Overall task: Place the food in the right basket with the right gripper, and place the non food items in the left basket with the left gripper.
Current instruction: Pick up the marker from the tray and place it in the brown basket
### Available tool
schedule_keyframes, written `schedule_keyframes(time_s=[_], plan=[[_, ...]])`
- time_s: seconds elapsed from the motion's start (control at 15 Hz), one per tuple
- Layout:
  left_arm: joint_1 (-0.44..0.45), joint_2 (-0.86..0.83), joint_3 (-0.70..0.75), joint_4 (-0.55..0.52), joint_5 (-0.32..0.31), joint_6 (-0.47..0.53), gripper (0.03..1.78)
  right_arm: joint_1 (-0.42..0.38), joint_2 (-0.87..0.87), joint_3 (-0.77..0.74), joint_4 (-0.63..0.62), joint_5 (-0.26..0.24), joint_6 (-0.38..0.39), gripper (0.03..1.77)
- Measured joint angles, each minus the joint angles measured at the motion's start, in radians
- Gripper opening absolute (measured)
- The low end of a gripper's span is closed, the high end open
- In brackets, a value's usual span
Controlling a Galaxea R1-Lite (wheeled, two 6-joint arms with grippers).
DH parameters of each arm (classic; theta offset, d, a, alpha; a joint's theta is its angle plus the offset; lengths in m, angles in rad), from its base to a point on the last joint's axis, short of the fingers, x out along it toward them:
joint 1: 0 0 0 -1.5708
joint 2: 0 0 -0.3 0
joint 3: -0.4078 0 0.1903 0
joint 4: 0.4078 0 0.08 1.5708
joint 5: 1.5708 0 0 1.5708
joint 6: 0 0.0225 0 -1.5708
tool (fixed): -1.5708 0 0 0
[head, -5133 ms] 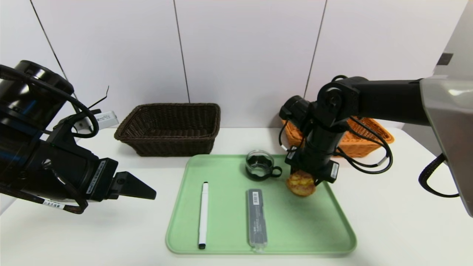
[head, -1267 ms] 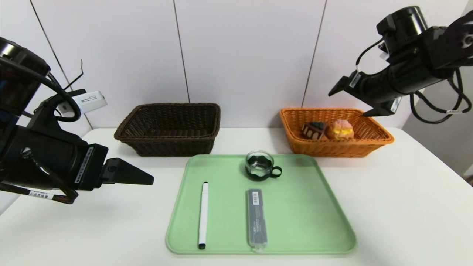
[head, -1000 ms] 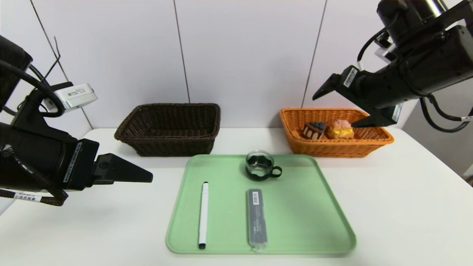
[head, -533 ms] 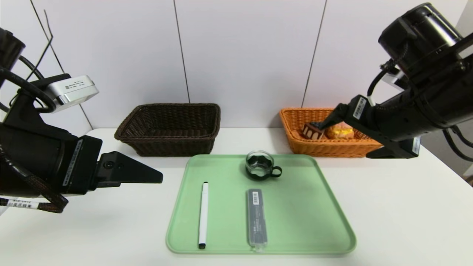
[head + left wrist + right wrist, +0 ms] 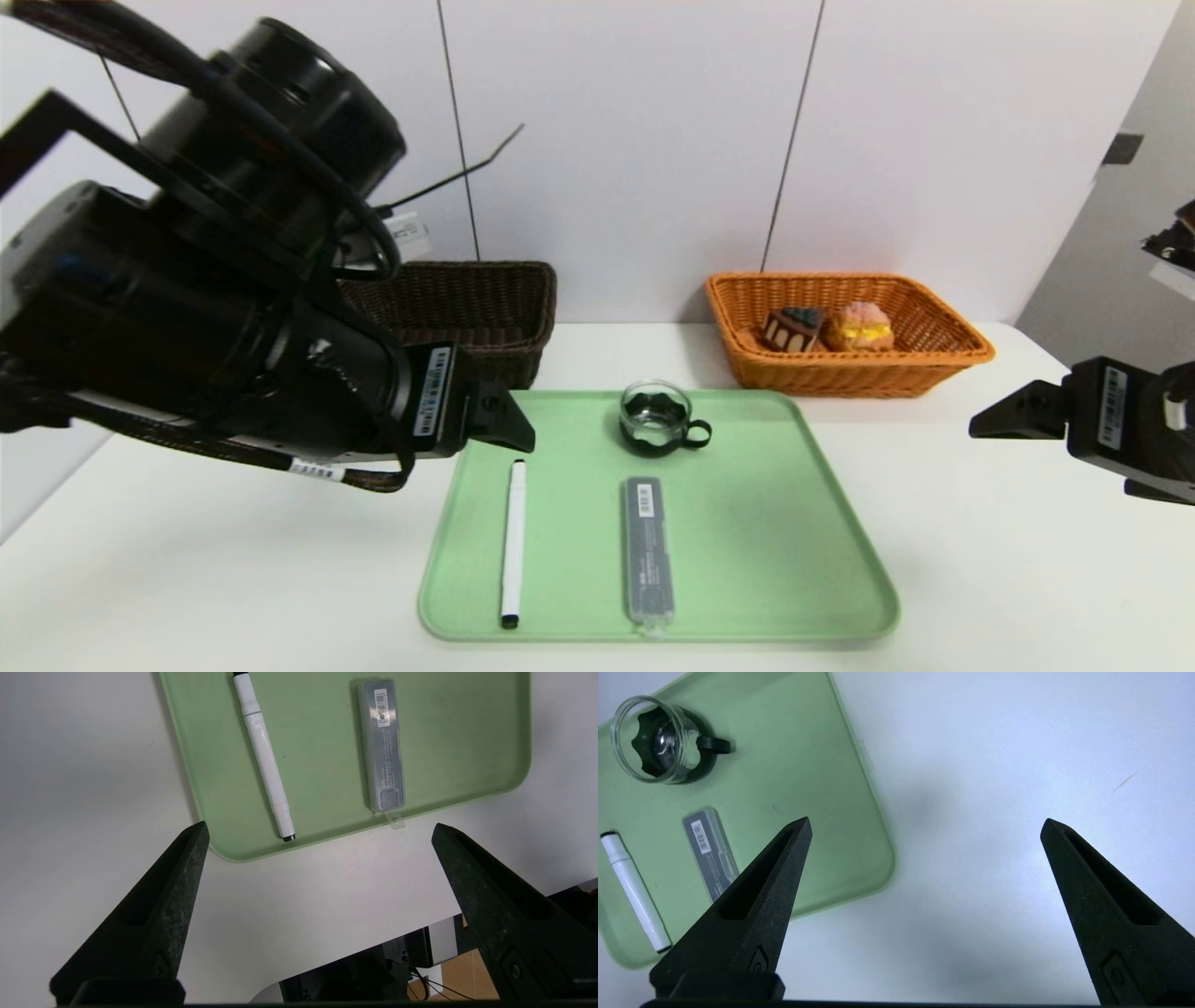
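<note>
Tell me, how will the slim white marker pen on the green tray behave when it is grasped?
The slim white marker pen looks stiff and light. Its round, smooth barrel may roll on the flat green tray if nudged, and might slip between closing fingers.

Left gripper [image 5: 317, 830] and right gripper [image 5: 924, 826] both hang raised, angled downward, jaws spread wide, holding nothing.

White worktop [image 5: 980, 579] lying smooth and matte, reaching back to wall. Wall [image 5: 625, 140] standing pale, made of flat panels, thin dark seams [image 5: 794, 140] running down between them. At far right, grey panel [image 5: 1111, 271] angling away, small dark square fitting [image 5: 1120, 148] sitting on it. Light falling soft and even from above, casting faint shadows on worktop. Under worktop edge, brown floor [image 5: 472, 975] showing.
</note>
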Motion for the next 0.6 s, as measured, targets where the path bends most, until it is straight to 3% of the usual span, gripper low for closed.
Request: schedule_keyframes(time_s=[0.33, 0.6], plan=[[-0.027, 0.187, -0.117, 0.094, 0.003, -0.030, 1.69, -0.009, -0.089, 0.031, -0.003, 0.006, -0.169, 1.70], [-0.028, 0.296, -0.160, 0.139, -0.003, -0.026, 1.69, -0.040, -0.104, 0.033, -0.004, 0.020, -0.178, 1.70]])
